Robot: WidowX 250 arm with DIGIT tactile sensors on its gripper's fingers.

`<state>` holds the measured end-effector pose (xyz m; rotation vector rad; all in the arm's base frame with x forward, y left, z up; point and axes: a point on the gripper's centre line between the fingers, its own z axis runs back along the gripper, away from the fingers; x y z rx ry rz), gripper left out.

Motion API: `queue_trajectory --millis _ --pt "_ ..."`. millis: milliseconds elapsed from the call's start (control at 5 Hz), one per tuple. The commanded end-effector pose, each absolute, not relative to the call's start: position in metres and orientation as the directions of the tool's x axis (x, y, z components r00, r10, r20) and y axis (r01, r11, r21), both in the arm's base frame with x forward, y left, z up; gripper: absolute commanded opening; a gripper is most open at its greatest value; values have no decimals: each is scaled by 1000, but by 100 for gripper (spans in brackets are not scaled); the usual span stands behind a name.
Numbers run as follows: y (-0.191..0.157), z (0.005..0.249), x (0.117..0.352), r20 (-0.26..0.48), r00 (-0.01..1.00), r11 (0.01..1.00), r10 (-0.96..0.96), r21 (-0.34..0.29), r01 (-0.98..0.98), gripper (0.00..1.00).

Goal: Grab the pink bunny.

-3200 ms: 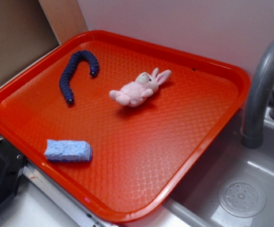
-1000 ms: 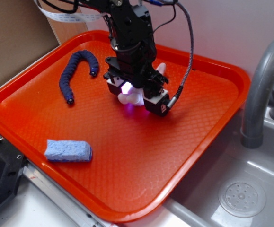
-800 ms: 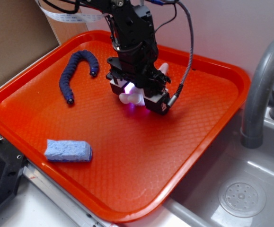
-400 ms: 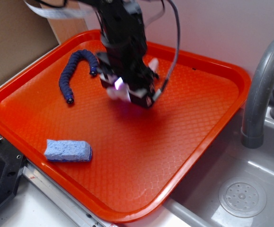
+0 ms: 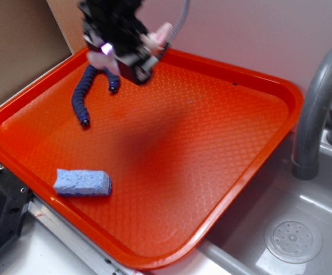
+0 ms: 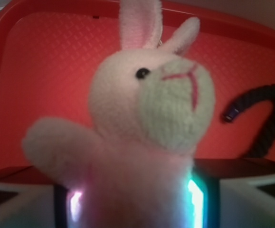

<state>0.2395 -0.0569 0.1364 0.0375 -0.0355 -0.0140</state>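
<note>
My gripper [image 5: 122,54] is raised above the far left part of the orange tray [image 5: 211,143] and is shut on the pink bunny [image 5: 157,35], whose ears stick out past the black fingers. In the wrist view the bunny [image 6: 146,118] fills the middle, head and ears up, its body clamped between the two lit pads [image 6: 196,202] at the bottom of the frame. The bunny is off the tray surface.
A dark blue worm toy [image 5: 85,91] lies curved on the tray's far left, just below the gripper; it also shows in the wrist view [image 6: 258,114]. A light blue sponge [image 5: 82,182] lies near the tray's front left edge. A grey tap [image 5: 317,109] and sink [image 5: 295,238] are on the right.
The gripper came down over the bunny in the tray's middle, closed on it, then rose and moved back and left with the bunny in it. Worm and sponge have not moved.
</note>
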Motion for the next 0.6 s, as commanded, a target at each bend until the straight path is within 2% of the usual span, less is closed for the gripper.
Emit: queue_trajectory --millis 0,200,400 --pt "-34 214 208 168 986 1000 6 -27 -2 0" --pt "-29 215 202 177 983 995 57 -94 -41 0" --pt "-29 208 209 157 987 995 26 -98 -11 48"
